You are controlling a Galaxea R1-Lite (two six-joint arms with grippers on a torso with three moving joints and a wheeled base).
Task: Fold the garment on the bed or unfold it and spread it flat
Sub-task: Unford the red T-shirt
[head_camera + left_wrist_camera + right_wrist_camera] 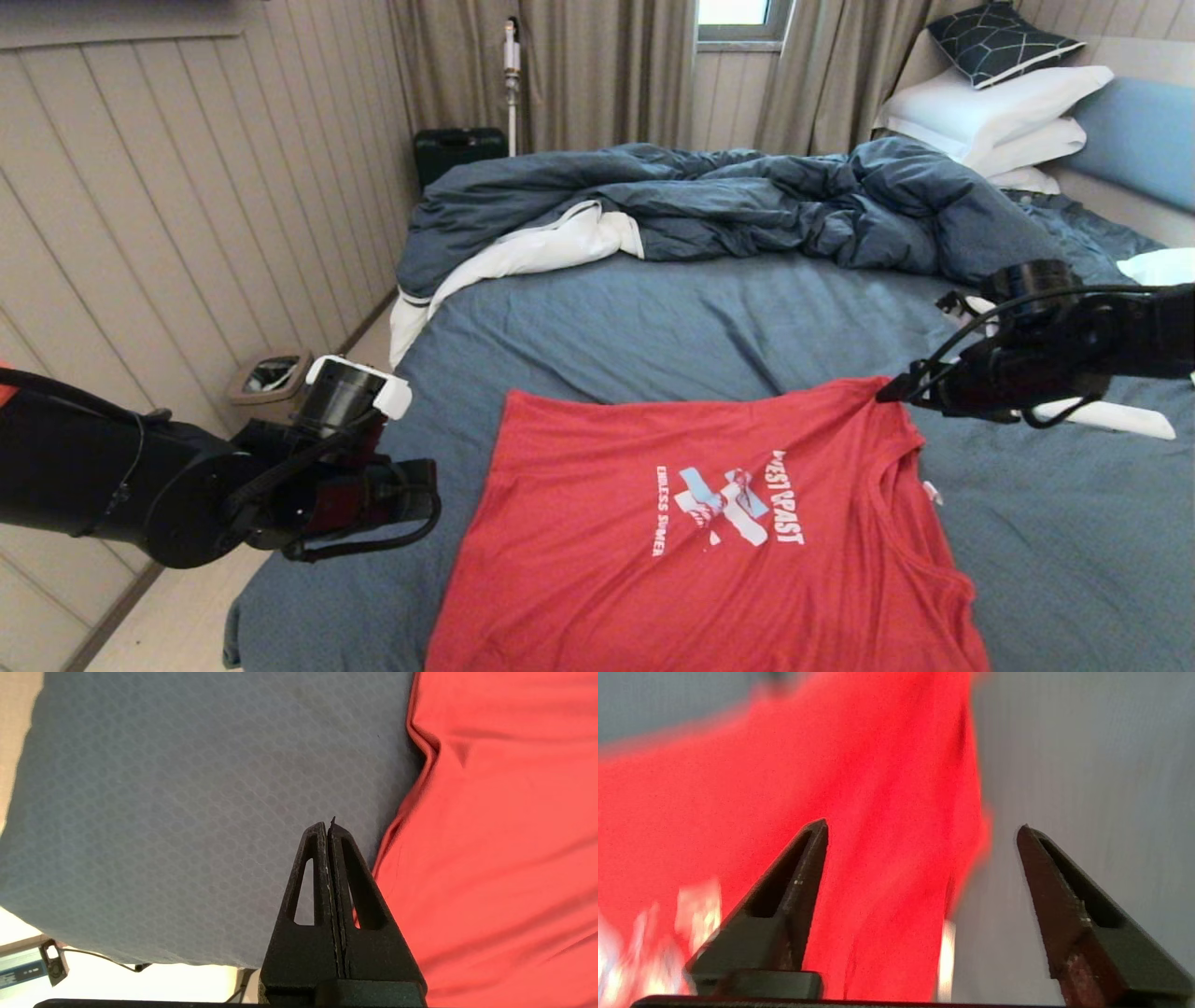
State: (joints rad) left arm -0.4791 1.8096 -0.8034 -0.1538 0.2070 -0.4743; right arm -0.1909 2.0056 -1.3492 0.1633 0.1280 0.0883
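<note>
The garment (579, 523), a red T-shirt with a white and light-blue print, lies spread on the bed (653, 327) near its front edge. My right gripper (887, 392) hovers at the shirt's far right corner, which rises in a small peak towards the fingertips. In the right wrist view that gripper (922, 828) is open, with the red garment (831, 765) and the bed's sheet (1087, 765) showing between its fingers. My left gripper (431, 490) hangs beside the shirt's left edge; it (328, 826) is shut and empty above the bed (163, 788), close to the garment (490, 835).
A rumpled dark blue duvet (747, 196) with white lining lies across the far half of the bed. White pillows (990, 112) are stacked at the far right. A small bin (271, 373) stands on the floor by the panelled wall at left, and a dark case (457, 149) behind.
</note>
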